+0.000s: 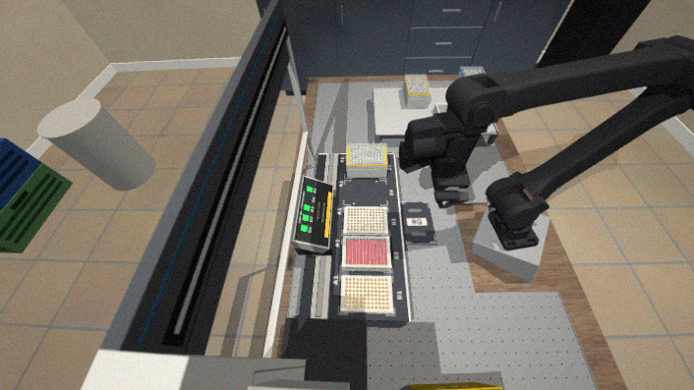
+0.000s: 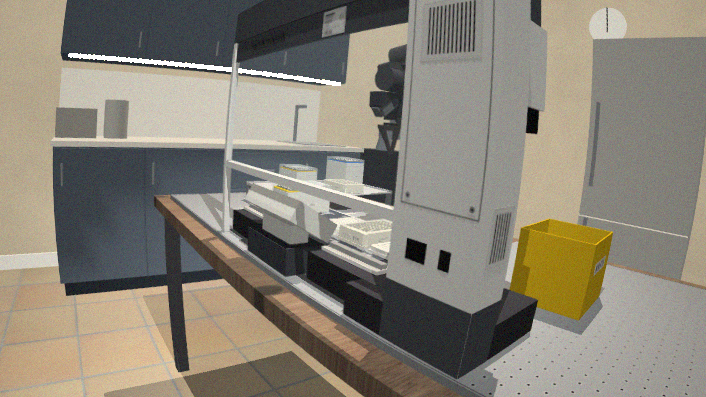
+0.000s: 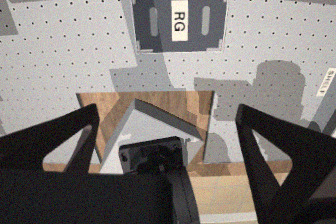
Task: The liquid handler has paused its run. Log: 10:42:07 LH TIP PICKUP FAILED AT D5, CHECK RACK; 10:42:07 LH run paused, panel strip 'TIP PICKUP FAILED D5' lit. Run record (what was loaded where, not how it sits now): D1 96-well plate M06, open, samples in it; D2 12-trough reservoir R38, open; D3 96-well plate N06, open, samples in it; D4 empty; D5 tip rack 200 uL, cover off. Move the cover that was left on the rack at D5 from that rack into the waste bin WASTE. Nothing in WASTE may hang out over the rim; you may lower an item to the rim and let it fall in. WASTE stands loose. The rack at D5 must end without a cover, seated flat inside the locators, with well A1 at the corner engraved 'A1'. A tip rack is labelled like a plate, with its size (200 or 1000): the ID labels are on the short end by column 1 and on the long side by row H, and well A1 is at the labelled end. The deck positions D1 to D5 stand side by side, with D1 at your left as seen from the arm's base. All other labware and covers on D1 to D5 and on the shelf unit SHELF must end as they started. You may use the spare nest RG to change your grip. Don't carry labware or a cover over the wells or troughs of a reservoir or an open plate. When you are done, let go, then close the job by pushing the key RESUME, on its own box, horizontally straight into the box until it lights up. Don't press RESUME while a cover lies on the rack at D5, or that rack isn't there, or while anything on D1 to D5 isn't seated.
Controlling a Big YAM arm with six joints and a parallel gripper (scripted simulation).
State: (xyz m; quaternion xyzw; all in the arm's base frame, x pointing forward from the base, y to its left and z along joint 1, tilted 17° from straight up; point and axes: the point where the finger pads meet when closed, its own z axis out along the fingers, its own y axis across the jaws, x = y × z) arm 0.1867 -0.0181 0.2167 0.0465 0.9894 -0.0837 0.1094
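Spare nest RG (image 1: 418, 221) beside the deck (image 1: 400, 242), arm base (image 1: 532, 257) opposite.

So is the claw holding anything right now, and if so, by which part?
Nothing is held. The black claw is wide open, with only the perforated grey table top and the arm's base showing between its fingers.

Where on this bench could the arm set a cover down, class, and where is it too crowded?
Bare patches: deck position D4, between the yellow-rimmed tip rack and a 96-well plate; the spare nest RG; the perforated board toward the yellow waste bin. Crowded: the three filled positions below D4, and the shelf unit.
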